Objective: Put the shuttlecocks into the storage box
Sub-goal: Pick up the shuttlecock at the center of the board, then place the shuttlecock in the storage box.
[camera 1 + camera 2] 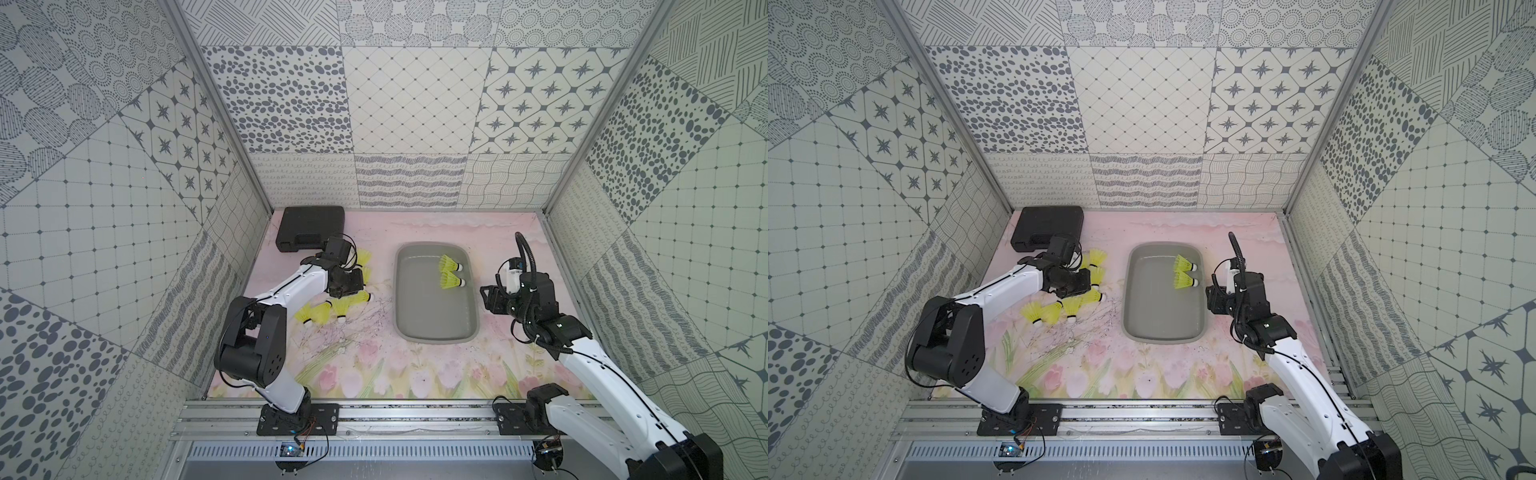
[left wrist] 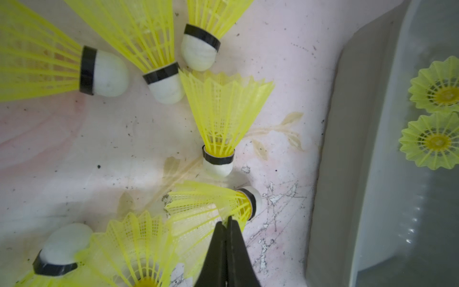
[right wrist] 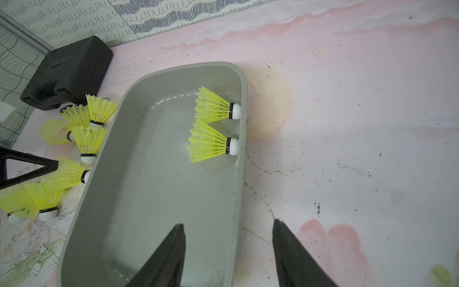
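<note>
The grey storage box (image 1: pixel 434 338) lies mid-table, with two yellow-green shuttlecocks (image 1: pixel 448 262) (image 1: pixel 449 280) lying in its far right end. Several more shuttlecocks (image 1: pixel 322 312) lie loose on the mat left of it. In the left wrist view my left gripper (image 2: pixel 227 220) is shut on the skirt of one shuttlecock (image 2: pixel 198 198) lying with its cork towards the box wall (image 2: pixel 347 149). In a top view this held shuttlecock (image 1: pixel 1092 297) shows beside the left wrist. My right gripper (image 3: pixel 228 225) stands open and empty over the box's right rim (image 3: pixel 244 139).
A black hard case (image 1: pixel 311 226) sits at the back left corner, just behind the left wrist. The patterned walls close in the mat on three sides. The pink floral mat (image 1: pixel 374 365) spreads towards the front rail.
</note>
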